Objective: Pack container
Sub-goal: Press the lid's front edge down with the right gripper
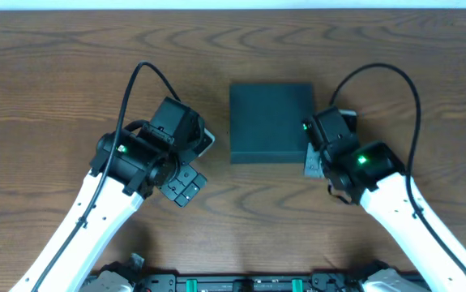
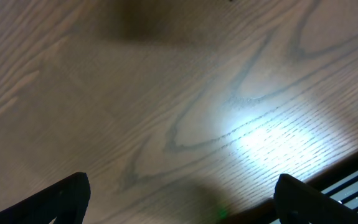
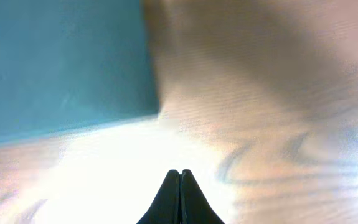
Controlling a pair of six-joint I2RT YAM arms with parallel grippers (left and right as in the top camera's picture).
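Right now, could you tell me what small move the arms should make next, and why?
Probably nudge the shut right end effector against the container to start opening it: the container lies closed, that end effector is beside its near right corner, and the open left end effector stands farther off.

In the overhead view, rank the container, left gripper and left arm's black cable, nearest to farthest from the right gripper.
1. container, its corner right alongside.
2. left gripper, beyond the container's left side.
3. black cable, arching farther left.
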